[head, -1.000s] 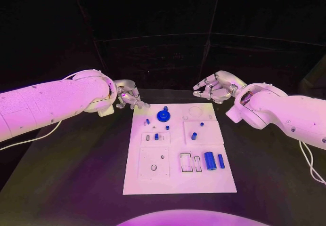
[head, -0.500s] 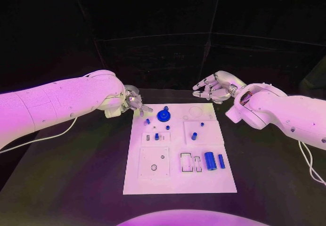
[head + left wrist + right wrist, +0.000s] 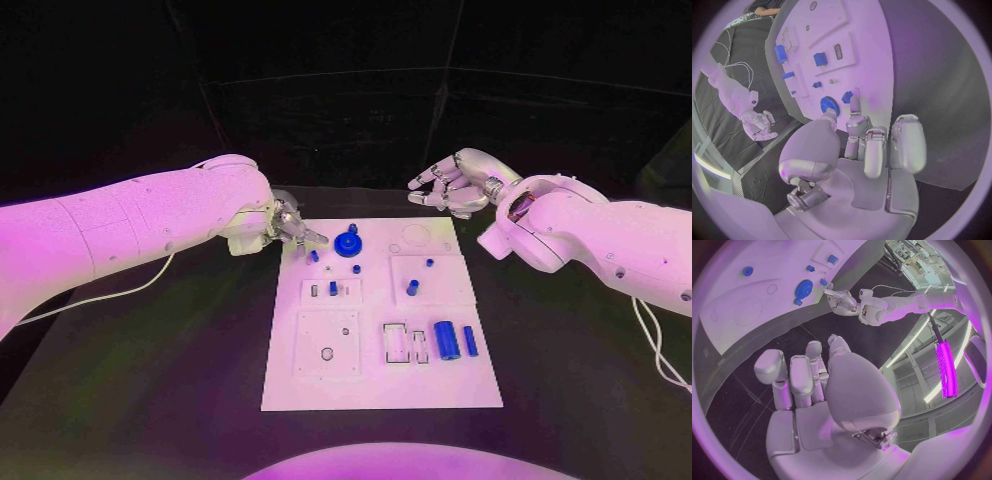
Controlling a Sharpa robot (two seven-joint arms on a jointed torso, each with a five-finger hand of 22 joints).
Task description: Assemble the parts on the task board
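Observation:
The white task board (image 3: 433,390) lies in the middle of the table. A round blue gear (image 3: 346,244) stands near its far edge, with small blue pegs (image 3: 313,257) below it. Two blue cylinders (image 3: 446,341) lie side by side on the right half of the board. My left hand (image 3: 290,228) is at the board's far left corner, just left of the gear, holding nothing. In the left wrist view its fingers (image 3: 856,107) reach out beside the gear (image 3: 829,105). My right hand (image 3: 453,186) hovers beyond the far right corner, its fingers (image 3: 792,375) apart and empty.
More small blue pegs (image 3: 411,288) stand on the right middle of the board. Rectangular slots (image 3: 392,343) sit left of the cylinders. Black table (image 3: 159,350) surrounds the board on both sides.
My left hand has moved right, from off the board's far left corner to beside the blue gear. The right hand has stayed put.

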